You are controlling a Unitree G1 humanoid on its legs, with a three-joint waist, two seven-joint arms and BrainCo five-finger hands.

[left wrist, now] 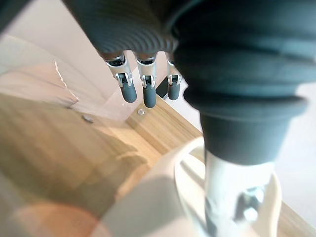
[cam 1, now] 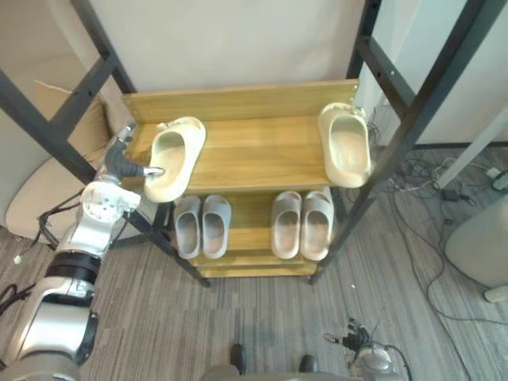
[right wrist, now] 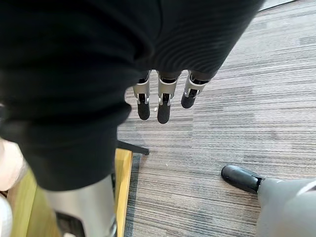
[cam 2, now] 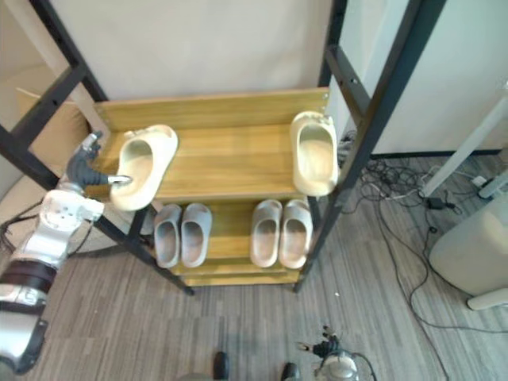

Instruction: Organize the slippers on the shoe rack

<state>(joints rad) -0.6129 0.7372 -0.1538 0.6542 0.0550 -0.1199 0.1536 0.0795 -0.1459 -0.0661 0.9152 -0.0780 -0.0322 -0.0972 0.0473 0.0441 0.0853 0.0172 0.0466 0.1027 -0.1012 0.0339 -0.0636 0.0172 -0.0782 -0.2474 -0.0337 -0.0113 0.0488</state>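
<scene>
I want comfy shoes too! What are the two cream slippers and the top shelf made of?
The cream slippers look like soft moulded foam or rubber: smooth, matte, thick rounded rims, all one piece. The top shelf looks like wood, maybe bamboo: golden planks with faint grain.

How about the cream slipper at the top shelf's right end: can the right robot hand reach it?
Probably yes: nothing covers the slipper, but the right robot hand hangs low near the floor and a black frame post stands beside it.
</scene>
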